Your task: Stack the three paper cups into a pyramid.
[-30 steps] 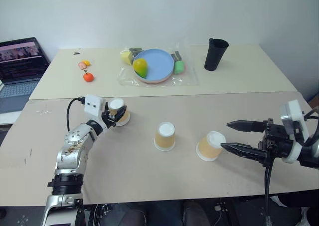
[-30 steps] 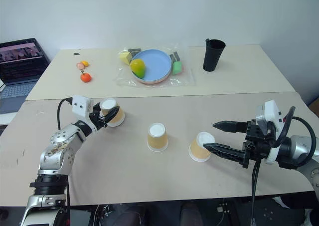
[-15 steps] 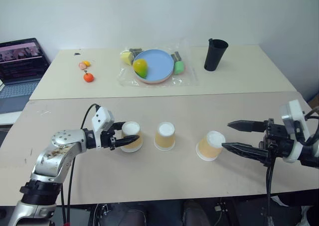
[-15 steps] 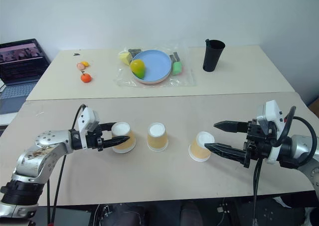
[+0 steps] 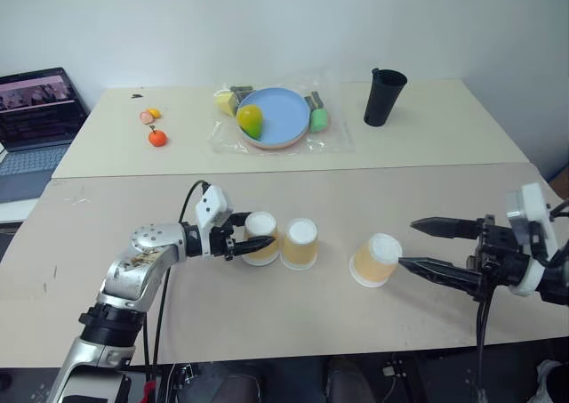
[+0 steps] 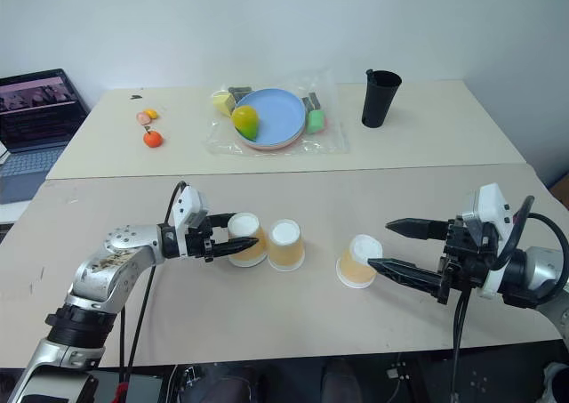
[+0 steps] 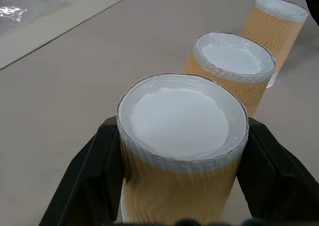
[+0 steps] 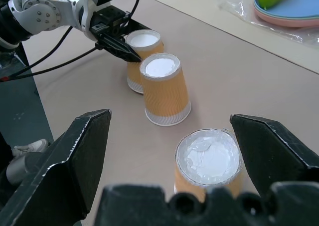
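the left claw [image 5: 247,242] is clamped on one inverted paper cup [image 5: 261,237], standing upright just beside the middle cup [image 5: 300,243] on its left, whether touching cannot be told. the third cup [image 5: 376,259] stands upright, well apart to the middle cup's right, just off the tips of the right claw [image 5: 423,245], whose jaws are spread wide and empty. that arm is nearer, with bare counter [image 5: 267,305] all round.
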`<state>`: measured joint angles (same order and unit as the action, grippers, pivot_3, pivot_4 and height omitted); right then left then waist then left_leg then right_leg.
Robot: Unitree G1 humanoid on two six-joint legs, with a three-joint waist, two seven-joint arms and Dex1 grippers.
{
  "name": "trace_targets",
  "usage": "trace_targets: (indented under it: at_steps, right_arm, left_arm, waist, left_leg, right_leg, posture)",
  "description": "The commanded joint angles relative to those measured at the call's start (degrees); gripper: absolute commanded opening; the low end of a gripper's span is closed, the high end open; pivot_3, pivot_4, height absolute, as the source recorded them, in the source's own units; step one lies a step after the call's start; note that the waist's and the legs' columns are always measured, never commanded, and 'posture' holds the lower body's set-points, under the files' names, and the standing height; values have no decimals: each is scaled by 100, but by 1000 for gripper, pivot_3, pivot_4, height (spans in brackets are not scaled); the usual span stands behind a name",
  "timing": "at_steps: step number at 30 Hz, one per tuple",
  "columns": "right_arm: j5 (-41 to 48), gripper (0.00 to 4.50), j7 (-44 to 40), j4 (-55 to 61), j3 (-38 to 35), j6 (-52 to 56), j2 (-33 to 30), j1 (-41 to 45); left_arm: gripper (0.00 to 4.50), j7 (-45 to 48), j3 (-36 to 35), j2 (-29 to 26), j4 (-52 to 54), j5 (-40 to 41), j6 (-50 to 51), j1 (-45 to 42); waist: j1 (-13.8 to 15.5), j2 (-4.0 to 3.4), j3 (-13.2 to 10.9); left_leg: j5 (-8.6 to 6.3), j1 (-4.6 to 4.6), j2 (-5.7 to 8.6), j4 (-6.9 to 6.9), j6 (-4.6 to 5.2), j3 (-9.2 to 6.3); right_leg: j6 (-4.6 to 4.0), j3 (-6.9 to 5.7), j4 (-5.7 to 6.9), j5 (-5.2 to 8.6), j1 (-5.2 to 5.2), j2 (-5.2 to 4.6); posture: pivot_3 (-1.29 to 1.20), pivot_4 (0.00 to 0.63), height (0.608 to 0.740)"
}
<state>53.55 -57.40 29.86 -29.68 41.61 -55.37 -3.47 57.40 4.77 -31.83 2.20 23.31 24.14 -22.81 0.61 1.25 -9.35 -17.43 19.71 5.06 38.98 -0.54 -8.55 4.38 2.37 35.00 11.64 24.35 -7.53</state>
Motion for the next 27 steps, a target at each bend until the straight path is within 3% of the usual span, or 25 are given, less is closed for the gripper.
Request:
trace_targets:
  at_steps: [1, 3, 5, 8, 12, 27]
  right_arm:
    - [74, 4500, 16, 132, -244, -89, 18, -7]
    - [81, 4500, 27, 133, -238, -88, 23, 3]
    - [77, 4500, 27, 123, -226, -92, 20, 18]
    - [74, 4500, 21, 102, -205, -96, 11, 52]
    - [71, 4500, 19, 88, -194, -102, 16, 75]
    - [-149, 4500, -41, -252, -27, -160, -13, 261]
  left_arm:
    - [2709, 78, -57, -47, 15, -37, -136, -85]
    - [2709, 91, -14, -45, 48, -57, -115, -63]
    - [3578, 200, 86, -115, 140, -19, 128, -57]
    - [4427, 246, 108, -180, 391, 85, 355, 16]
    - [4427, -186, -119, -49, 615, 41, 354, 145]
    - [4427, -249, -1158, -667, 1187, 868, 999, 112]
  waist:
    - [-6, 0, 0]
    - [-4, 0, 0]
    - [-3, 0, 0]
    - [-13, 0, 0]
    - [0, 1, 0]
    - [-2, 0, 0]
  left_leg:
    - [0, 0, 0, 0, 0, 0]
    - [0, 0, 0, 0, 0, 0]
    - [0, -1, 0, 0, 0, 0]
    - [0, -2, 0, 0, 0, 0]
    - [-1, 0, 0, 0, 2, 0]
    - [-1, -2, -1, 0, 1, 0]
  right_leg:
    - [0, 0, -1, 0, 0, 0]
    - [0, 0, 0, 0, 0, 0]
    - [0, 0, 1, 0, -1, 0]
    - [0, 0, 1, 0, -1, 0]
    - [1, 0, -1, 0, -1, 0]
    - [0, 0, 1, 0, 0, 0]
  posture:
    - [0, 150, 735]
    - [0, 150, 735]
    - [0, 150, 735]
    - [0, 150, 735]
    - [0, 150, 735]
    - [0, 150, 735]
